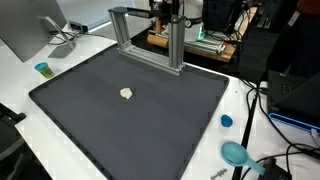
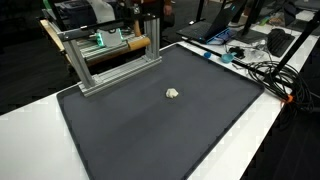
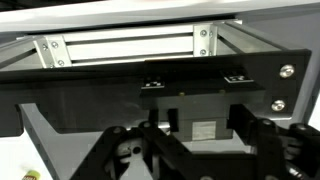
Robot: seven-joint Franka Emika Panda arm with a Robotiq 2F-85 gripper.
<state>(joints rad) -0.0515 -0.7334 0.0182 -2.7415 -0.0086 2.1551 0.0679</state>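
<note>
A dark mat (image 1: pixel 100 125) covers the table, with a small pale lump (image 1: pixel 126 94) near its middle. At the top of an exterior view the gripper (image 1: pixel 168 14) is half hidden behind the aluminium frame (image 1: pixel 177 45), which stands on the mat's upper edge. In the wrist view the gripper is mostly open, not clenched.

Your gripper (image 3: pixel 200 145) is matte black. You see two jointed linkages (image 3: pixel 125 155) with round pivot holes and a flat crossbar (image 3: pixel 100 85). It carries two silver screws (image 3: pixel 287 71), small white markings (image 3: pixel 150 82) and a grey label (image 3: pixel 205 130).
</note>
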